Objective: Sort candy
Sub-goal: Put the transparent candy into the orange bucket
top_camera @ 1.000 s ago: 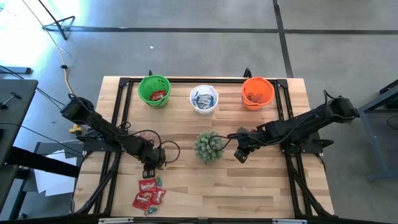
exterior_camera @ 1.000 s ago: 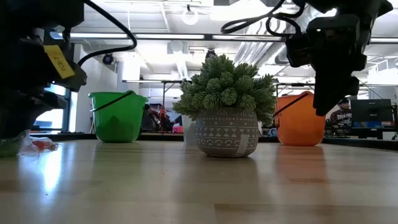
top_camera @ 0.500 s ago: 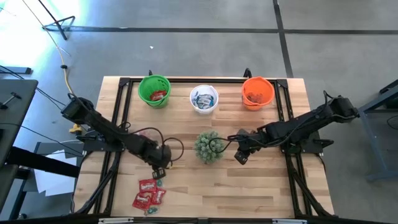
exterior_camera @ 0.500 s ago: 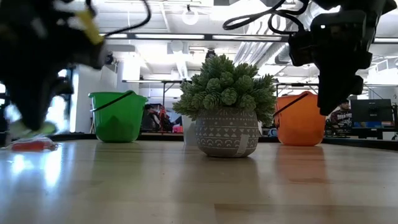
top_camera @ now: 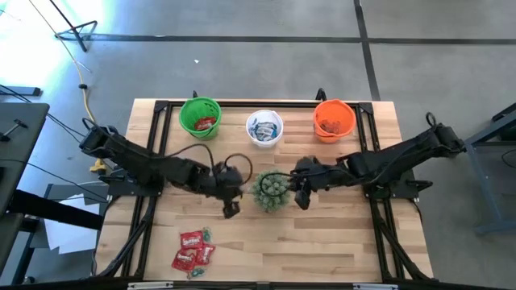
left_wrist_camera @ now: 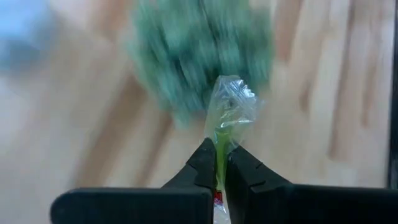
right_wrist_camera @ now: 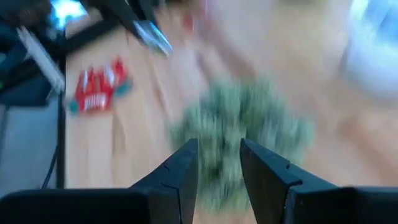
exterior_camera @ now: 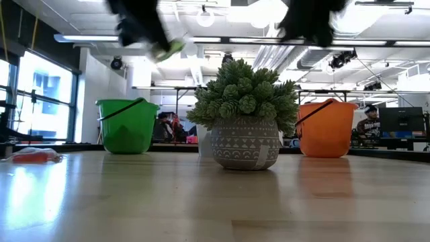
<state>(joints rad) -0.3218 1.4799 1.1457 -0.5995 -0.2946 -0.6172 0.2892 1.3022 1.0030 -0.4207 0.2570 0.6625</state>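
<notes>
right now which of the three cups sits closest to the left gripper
The white cup, at the middle of the table's far side. The left gripper is nearer to it than to the green cup or the orange cup.

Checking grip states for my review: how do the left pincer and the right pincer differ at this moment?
The left pincer is shut on a green-wrapped candy, while the right pincer stands open with nothing between its fingers. The left pincer is beside the plant on the plant's left, the right pincer at its right. Both are off the table near its middle, close to the plant.
</notes>
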